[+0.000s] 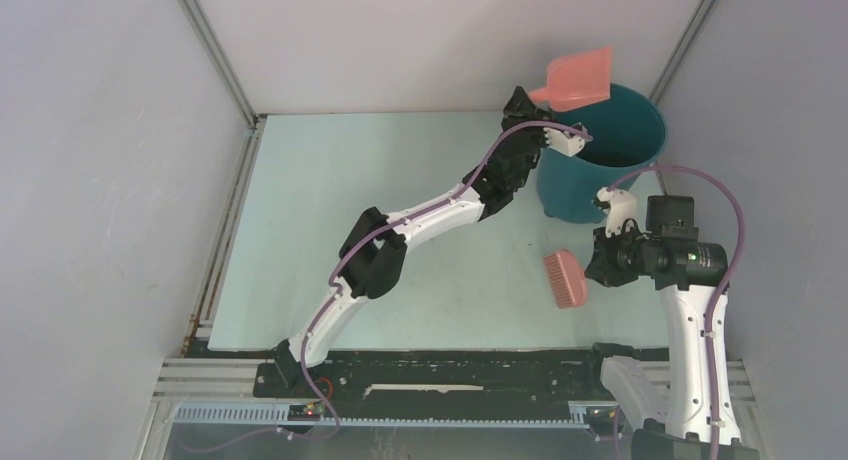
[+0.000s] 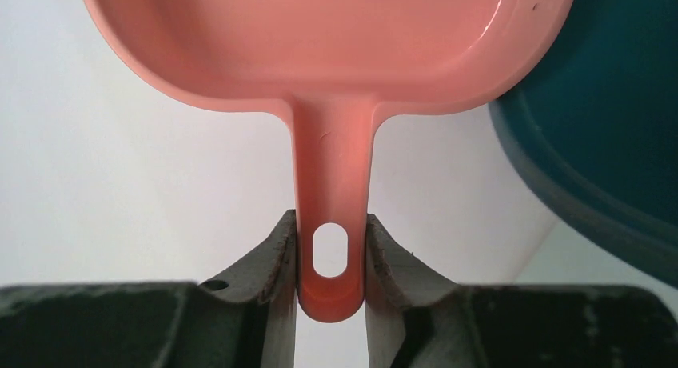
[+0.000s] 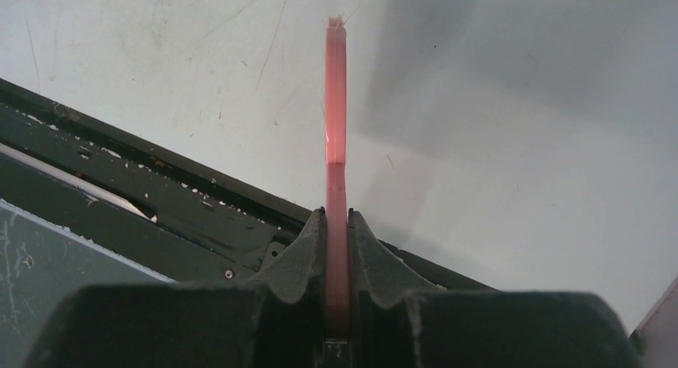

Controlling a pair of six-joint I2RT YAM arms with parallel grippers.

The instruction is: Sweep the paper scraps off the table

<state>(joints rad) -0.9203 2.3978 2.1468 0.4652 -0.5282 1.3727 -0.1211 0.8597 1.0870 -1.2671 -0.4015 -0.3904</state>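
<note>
Far right on the table point(image 1: 400, 180) stands a teal bin point(image 1: 610, 185) (its inside too dark to see into). Above it the left gripper point(image 2: 332, 224) pinches the pink dustpan point(image 1: 578, 77) by its handle; the right gripper point(image 3: 337, 216) squeezes the pink brush point(image 1: 566, 278), near right.

Top view looks down from behind the arms; wrist views sit close behind their fingers point(image 2: 268, 260). Top and left share the bin point(image 1: 575, 195).
</note>
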